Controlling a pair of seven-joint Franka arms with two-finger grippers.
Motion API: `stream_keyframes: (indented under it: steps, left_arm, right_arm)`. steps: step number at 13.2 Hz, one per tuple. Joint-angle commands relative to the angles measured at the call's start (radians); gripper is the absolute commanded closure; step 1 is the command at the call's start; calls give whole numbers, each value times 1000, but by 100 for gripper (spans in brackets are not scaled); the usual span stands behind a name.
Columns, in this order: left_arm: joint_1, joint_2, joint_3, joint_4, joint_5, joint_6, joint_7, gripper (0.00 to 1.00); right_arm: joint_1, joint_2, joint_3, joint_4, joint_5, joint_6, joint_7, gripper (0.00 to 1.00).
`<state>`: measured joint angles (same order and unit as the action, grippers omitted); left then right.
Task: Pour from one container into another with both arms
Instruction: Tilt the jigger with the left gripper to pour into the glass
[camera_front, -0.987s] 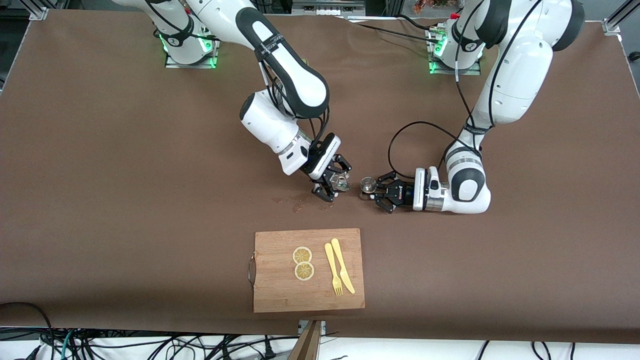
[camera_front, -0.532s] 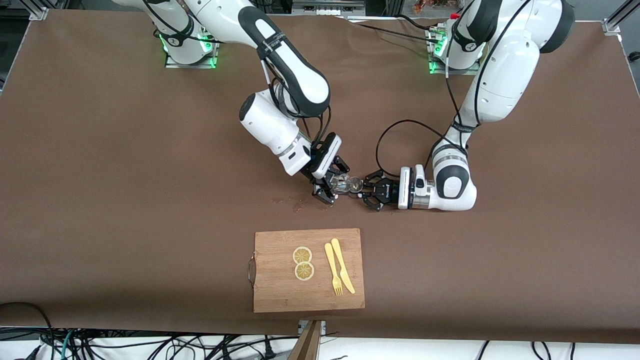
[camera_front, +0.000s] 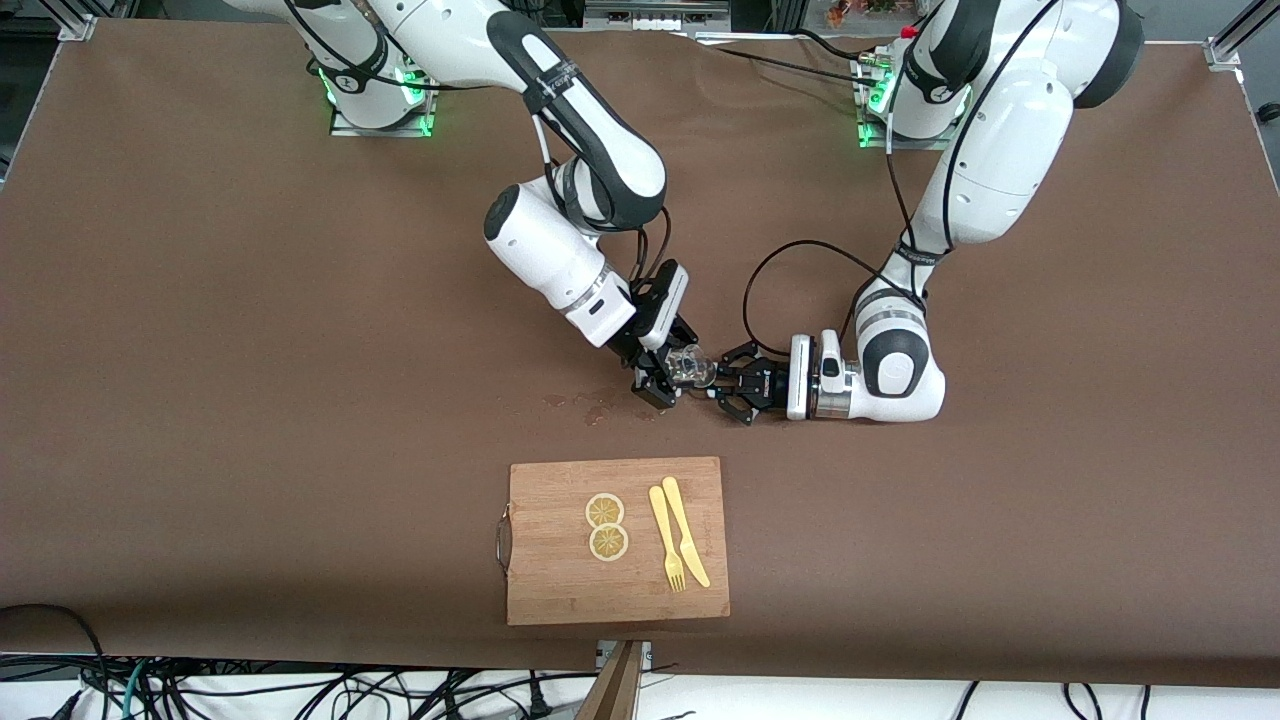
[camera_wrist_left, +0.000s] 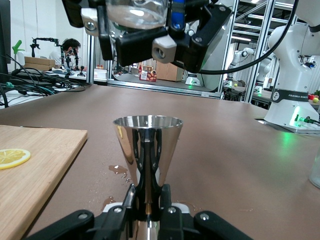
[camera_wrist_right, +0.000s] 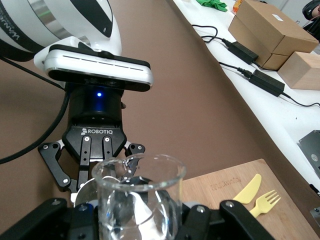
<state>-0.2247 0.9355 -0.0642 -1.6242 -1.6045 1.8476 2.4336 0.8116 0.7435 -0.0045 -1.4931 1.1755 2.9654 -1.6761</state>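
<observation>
A clear glass beaker (camera_front: 689, 364) is up off the table with my right gripper (camera_front: 670, 376) shut on it. A steel jigger (camera_front: 712, 379) stands upright just under it, and my left gripper (camera_front: 724, 385) is shut on its narrow waist. In the left wrist view the jigger (camera_wrist_left: 147, 144) rises from between the left gripper (camera_wrist_left: 148, 196) fingers, its mouth open, with the beaker (camera_wrist_left: 136, 12) right above. In the right wrist view the beaker (camera_wrist_right: 138, 197) fills the foreground in the right gripper (camera_wrist_right: 137, 217), and the jigger's rim (camera_wrist_right: 84, 189) shows beside it.
A wooden cutting board (camera_front: 540, 590) lies nearer the front camera, carrying two lemon slices (camera_front: 606, 526) and a yellow plastic fork and knife (camera_front: 678, 545). A small wet spill (camera_front: 592, 408) marks the brown table close to the grippers.
My left gripper has slid the jigger toward the right arm's end until it sits under the beaker. The right arm has shifted slightly and brought the beaker over the jigger.
</observation>
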Motion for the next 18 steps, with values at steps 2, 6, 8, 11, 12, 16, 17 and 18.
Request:
stream_keyframes:
  steps: [2, 6, 8, 11, 12, 16, 17, 18]
  left_arm:
    - [-7, 9, -3, 18, -32, 25, 24, 100]
    - [-7, 9, -5, 18, -31, 25, 24, 100]
    - [-7, 9, -5, 18, -29, 25, 25, 100]
    - [-7, 9, -3, 18, -25, 25, 30, 100]
    - [-7, 9, -3, 18, -25, 25, 30, 100]
    - [-7, 9, -5, 18, -25, 25, 30, 100]
    - [-7, 9, -5, 20, -26, 25, 30, 100]
    - [-7, 9, -5, 20, -26, 25, 30, 100]
  right_arm:
    - [0, 5, -5, -16, -78, 1, 15, 99]
    - [-2, 19, -5, -21, -169, 1, 9, 98]
    - [-2, 27, -5, -21, -221, 0, 7, 98]
    - [-2, 28, -20, -21, -273, 1, 9, 97]
    - [-2, 28, -23, -21, -293, 0, 9, 97]
    - [0, 31, -25, -21, -304, 1, 9, 97]
    - [1, 33, -25, -21, -318, 1, 12, 97]
    - [1, 33, -25, -21, -327, 1, 12, 97]
